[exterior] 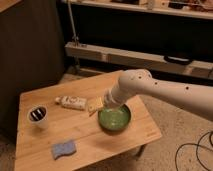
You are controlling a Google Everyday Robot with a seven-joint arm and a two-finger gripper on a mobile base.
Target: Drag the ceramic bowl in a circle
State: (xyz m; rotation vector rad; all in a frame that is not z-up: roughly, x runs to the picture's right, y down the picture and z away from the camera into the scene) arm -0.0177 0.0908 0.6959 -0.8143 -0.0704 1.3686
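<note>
Evidently the hand (95,105) is hanging well above the level of the ceramic bowl's rim, on the side facing the bench's middle. It is opened wide and gripping nothing, probably because a hold on that rim is what the dragging needs first. The bowl is sitting toward the right-hand edge of the bench (85,134), with bare wood in front of it that is likely leaving room for a circle. Counting: one bowl, one white cup (38,115) standing near the left edge, one pale bottle (72,102) lying on its side toward the far edge, one blue sponge (64,149) lying near the front edge, one hand.
</note>
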